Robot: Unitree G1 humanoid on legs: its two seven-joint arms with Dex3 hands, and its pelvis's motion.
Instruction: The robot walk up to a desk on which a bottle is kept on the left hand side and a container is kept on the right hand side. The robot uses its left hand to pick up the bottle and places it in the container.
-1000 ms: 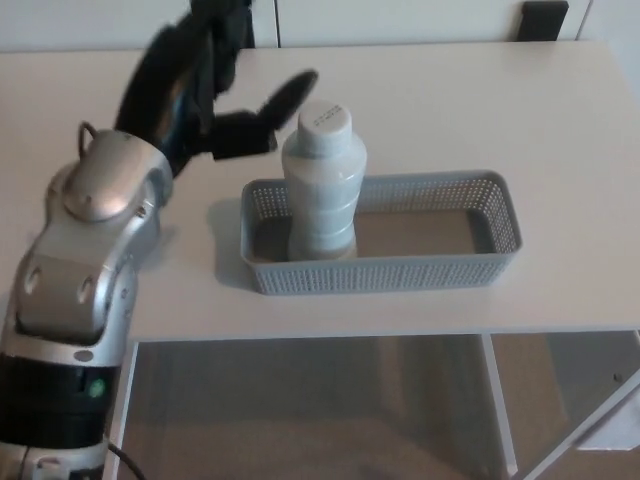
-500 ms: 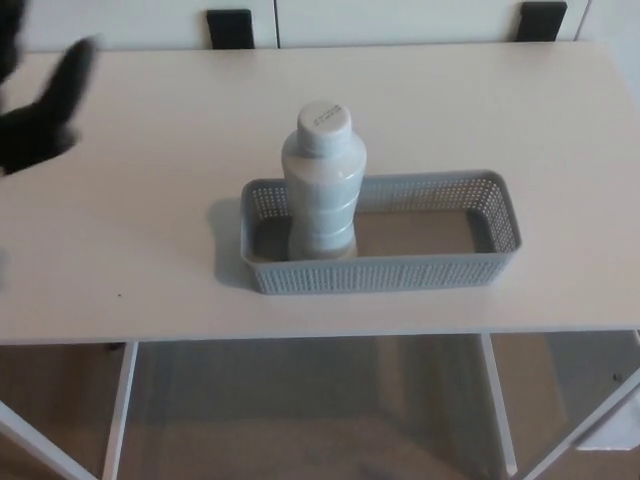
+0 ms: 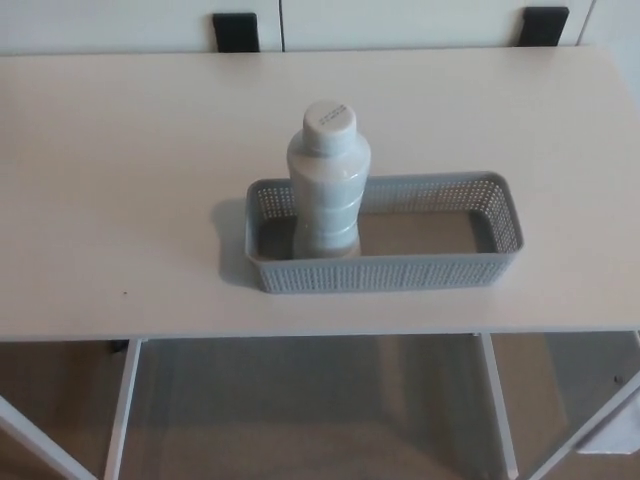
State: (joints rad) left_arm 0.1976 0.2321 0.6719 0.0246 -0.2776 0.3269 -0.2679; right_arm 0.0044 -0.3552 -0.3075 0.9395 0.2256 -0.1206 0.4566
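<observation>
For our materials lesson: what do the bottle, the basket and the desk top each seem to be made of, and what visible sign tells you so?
Bottle: likely plastic, pale and smooth, with moulded ribs and a cap. Basket: probably moulded grey plastic, matt, its walls pierced by a regular grid of small holes. Desk top: smooth, matt, off-white, perhaps laminate or painted board; the picture leaves that open.

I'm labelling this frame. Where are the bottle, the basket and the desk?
bottle (image 3: pixel 328 190), head view, middle of its body.
basket (image 3: pixel 385 273), head view, near wall.
desk (image 3: pixel 120 170), head view, bare top at left.
</observation>
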